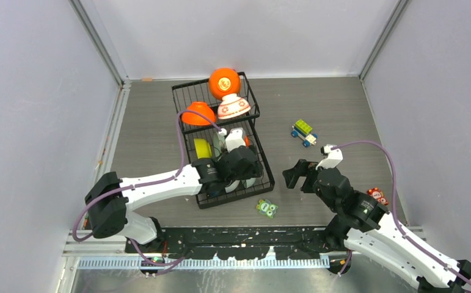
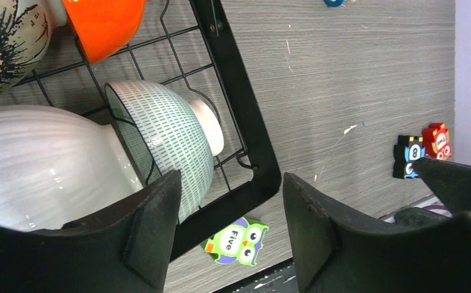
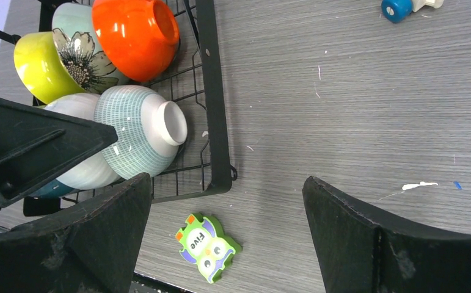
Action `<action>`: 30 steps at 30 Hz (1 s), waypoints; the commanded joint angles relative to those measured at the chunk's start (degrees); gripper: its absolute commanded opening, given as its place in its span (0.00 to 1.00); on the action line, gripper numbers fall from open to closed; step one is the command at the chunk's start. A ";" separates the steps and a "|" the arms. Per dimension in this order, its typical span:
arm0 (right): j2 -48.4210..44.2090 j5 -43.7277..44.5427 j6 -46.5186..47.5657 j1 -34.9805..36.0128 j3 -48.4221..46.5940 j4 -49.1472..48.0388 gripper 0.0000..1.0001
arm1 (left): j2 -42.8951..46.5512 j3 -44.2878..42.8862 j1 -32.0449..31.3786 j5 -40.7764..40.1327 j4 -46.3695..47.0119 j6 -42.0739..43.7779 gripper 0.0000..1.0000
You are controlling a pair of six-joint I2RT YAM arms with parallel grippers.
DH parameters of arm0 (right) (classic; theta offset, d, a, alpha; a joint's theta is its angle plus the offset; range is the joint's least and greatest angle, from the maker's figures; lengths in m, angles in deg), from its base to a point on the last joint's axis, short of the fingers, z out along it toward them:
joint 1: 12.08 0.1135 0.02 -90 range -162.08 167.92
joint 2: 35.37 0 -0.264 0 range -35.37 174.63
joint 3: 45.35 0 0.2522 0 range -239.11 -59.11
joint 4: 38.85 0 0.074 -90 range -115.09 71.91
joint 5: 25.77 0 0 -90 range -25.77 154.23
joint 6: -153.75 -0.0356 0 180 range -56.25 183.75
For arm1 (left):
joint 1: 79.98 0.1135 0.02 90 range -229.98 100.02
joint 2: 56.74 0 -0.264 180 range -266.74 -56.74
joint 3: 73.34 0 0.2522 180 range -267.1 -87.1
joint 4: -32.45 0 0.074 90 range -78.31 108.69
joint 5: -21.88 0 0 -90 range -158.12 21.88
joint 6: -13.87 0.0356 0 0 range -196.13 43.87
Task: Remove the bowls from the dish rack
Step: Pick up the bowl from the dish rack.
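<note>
The black wire dish rack (image 1: pixel 187 91) lies mid-table in two sections. Its far section holds two orange bowls (image 1: pixel 224 81) and a white bowl with red flowers (image 1: pixel 233 107). The near section holds a lime bowl (image 1: pixel 203 148) and others under my left gripper (image 1: pixel 245 168). In the left wrist view that gripper (image 2: pixel 230 238) is open over the rack's near right corner (image 2: pixel 254 152), its left finger beside a dash-patterned bowl (image 2: pixel 165 134) leaning on a white ribbed bowl (image 2: pixel 43 165). My right gripper (image 1: pixel 295 174) hangs open right of the rack, above bare table (image 3: pixel 226 232).
A green owl piece (image 1: pixel 267 208) lies just off the rack's near corner. A toy block car (image 1: pixel 303 132) sits right of the rack. Small red and blue figures (image 1: pixel 377 195) lie near the right arm. Walls close in the table on three sides.
</note>
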 commanded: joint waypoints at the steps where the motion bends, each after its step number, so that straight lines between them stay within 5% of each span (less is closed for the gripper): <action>1: 0.61 -0.33 -1.02 0.04 0.34 -3.40 0.96 | 1.86 -1.31 0.00 -2.47 -1.92 -1.10 0.66; 12: 1.62 -0.81 -1.89 0.03 1.57 -4.58 0.96 | 4.33 -0.43 0.04 -1.84 -1.74 -1.05 0.70; 23: 3.55 -1.49 -2.78 0.00 1.32 -4.91 0.89 | 0.37 -0.28 1.08 1.26 1.08 -1.05 0.50; 30: 2.92 -2.00 -2.76 0.04 1.78 -4.99 0.89 | 0.21 0.26 1.59 1.43 -0.34 -1.89 0.49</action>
